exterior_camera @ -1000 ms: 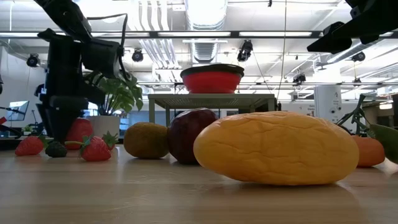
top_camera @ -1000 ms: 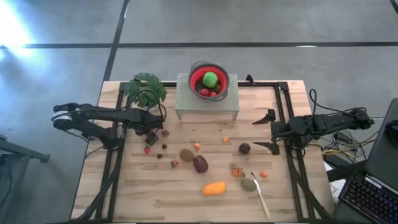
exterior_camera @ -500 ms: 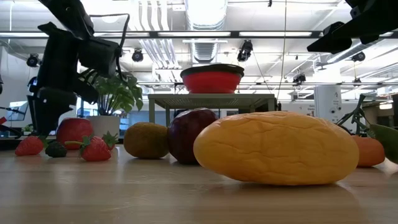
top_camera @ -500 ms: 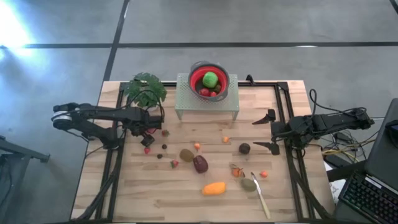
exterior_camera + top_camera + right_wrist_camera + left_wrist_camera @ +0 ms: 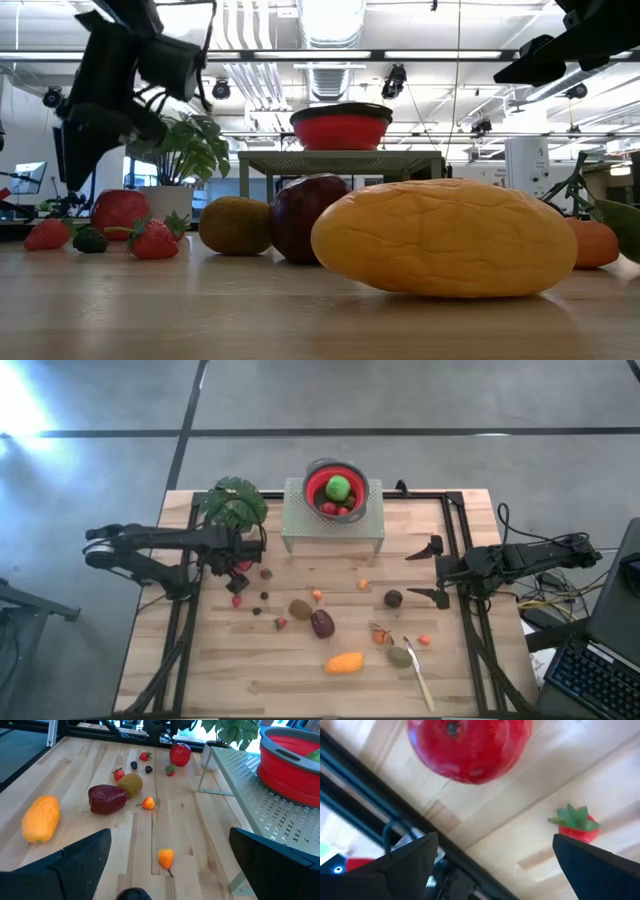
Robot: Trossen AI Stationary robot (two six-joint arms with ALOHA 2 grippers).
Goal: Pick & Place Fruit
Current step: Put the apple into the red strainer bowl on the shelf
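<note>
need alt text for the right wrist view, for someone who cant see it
Scattered fruit lies on a wooden table: an orange oval fruit, a maroon fruit touching a brown one, small berries, and a red apple farther off. A red bowl sits on a perforated metal stand. The right claw frames the view, open.

Two dark arms; one red collapsible bowl (image 5: 338, 490) holding one green apple (image 5: 339, 487); below the open left gripper (image 5: 492, 862), one round red fruit (image 5: 469, 747) and one strawberry (image 5: 576, 824).
</note>
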